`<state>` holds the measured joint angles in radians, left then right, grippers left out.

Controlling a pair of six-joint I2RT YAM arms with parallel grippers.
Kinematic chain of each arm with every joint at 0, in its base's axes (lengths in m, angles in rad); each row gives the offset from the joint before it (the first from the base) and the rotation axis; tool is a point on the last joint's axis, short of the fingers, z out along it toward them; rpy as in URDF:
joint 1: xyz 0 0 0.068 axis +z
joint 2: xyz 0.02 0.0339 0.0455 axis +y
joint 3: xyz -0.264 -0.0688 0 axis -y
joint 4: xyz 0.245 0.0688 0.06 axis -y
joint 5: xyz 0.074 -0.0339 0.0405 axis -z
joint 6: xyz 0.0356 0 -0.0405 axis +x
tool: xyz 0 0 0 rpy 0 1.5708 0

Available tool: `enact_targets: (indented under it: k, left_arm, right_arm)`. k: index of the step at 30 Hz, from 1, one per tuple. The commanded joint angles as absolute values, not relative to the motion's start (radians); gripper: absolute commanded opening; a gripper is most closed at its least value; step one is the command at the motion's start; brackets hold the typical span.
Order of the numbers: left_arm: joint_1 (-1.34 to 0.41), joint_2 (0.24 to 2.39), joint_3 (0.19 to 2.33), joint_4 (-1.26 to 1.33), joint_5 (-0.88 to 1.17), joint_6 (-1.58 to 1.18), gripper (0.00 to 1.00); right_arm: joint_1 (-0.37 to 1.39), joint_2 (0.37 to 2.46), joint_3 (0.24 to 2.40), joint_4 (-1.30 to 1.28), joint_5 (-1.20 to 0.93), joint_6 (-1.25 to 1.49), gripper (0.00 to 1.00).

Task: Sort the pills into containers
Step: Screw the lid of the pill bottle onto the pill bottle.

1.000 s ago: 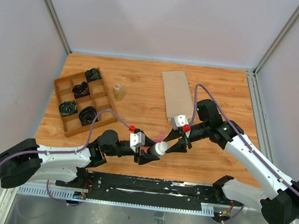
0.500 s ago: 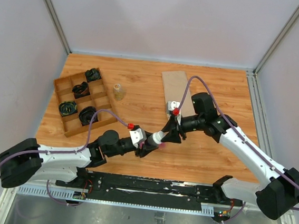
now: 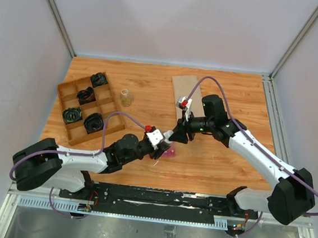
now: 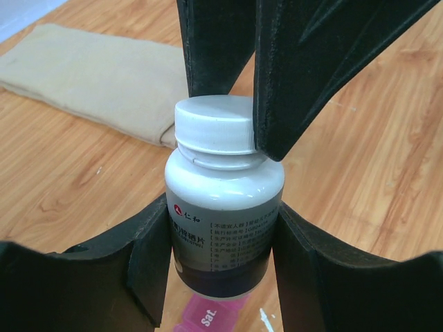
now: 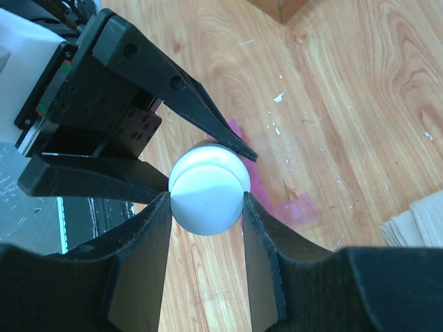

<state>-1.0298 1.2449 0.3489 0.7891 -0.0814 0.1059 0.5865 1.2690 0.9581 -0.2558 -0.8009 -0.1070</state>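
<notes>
Far out to the left of the left gripper [image 3: 160, 148] we see a wooden divided tray [image 3: 80, 80] holding black items. A small clear bottle [image 3: 126, 97] stands apart from the tray, on its gripper side. The left gripper is pinched on the body of a white pill bottle [image 4: 223, 200], one finger pressed to each side of its label. Directly beneath this gripper and the bottle lie the containers [image 4: 208, 317], a translucent pink strip on the wooden table [image 3: 222, 164]. We make out only the end of the strip under the bottle's base.

The right gripper [image 5: 206, 200] meets the bottle from the opposite side. Its two fingers are closed on the bottle's cap [image 4: 214, 124], one pad against each side of the cap's rim. In its wrist view the pink strip shows on the table just past the cap. Beyond the right gripper, further from the arm bases, a beige folded sheet [image 3: 186, 96] lies flat on the table.
</notes>
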Motion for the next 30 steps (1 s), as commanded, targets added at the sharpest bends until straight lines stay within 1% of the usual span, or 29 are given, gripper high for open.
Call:
enact_targets:
  k: [1,4,7,9,12,15,23,30]
  left_arm:
    - [-1.04,1.235,0.458,0.985,-0.061,0.168,0.0]
    - [-1.032,1.229,0.446,0.945,-0.023,0.15,0.0]
    - [-1.022,1.218,0.445,0.897,0.016,0.116,0.0]
    - [-1.019,1.212,0.45,0.862,0.04,0.095,0.0]
    - [-1.013,1.203,0.474,0.817,0.103,0.074,0.0]
    - [-0.996,1.182,0.504,0.743,0.218,0.057,0.0]
    - [-0.949,1.094,0.543,0.568,0.473,0.037,0.0]
    - [-0.942,1.092,0.554,0.56,0.62,-0.029,0.0]
  right_arm:
    - [0.595,1.311,0.949,-0.326,-0.711,-0.087,0.31]
    - [0.592,1.268,0.965,-0.356,-0.675,-0.16,0.31]
    - [0.593,1.216,0.957,-0.362,-0.63,-0.218,0.25]
    - [0.593,1.198,0.946,-0.358,-0.636,-0.234,0.23]
    - [0.6,1.202,0.948,-0.37,-0.73,-0.273,0.23]
    - [0.615,1.201,0.962,-0.417,-0.779,-0.359,0.22]
    - [0.608,1.157,0.998,-0.588,-0.935,-0.585,0.23]
    - [0.606,1.113,0.981,-0.699,-1.075,-0.842,0.26]
